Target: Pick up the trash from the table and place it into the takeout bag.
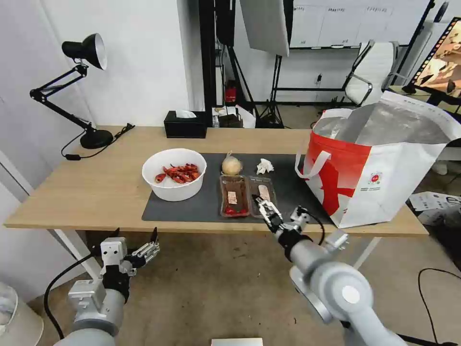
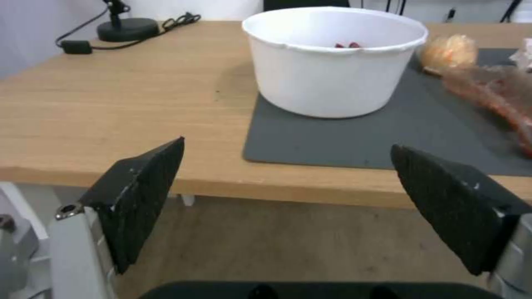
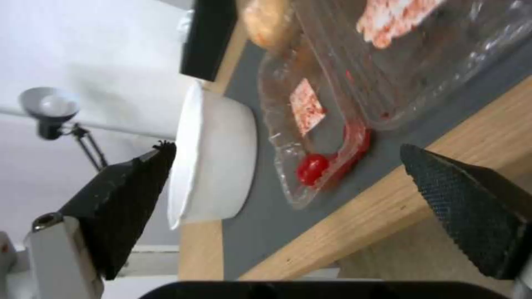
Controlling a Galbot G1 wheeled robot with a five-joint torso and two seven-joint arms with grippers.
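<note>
Table: long and flat, made of pale wood, with a dark grey mat lying soft and flat on top.
Bag: big and boxy, white and red outside, shiny silver foil inside. It stands open on the right end of the table, with floppy white straps.
Bowl: round, white and smooth, with thin walls. Red shell bits sit inside. It rests on the left part of the mat.
Tray: clear thin plastic with two long parts side by side. It looks bendy and crinkly. It lies near the front edge of the mat, between the bowl and the bag.
Little bag: clear and knotted, with a round beige lump in it, just behind the tray.
Tissue: white, crumpled and light, near the little bag.
Right gripper: fingers spread wide, holding nothing, right at the near end of the tray.
Left gripper: fingers spread, holding nothing, waiting low in front of the table edge, facing the bowl.
Step now: I think the right gripper is going for the tray.
How to do it well: pinch the tray's rim gently, since thin plastic can squash or slip. Keep it level so the red bits stay in, then lift it high over the bag's tall edge.
</note>
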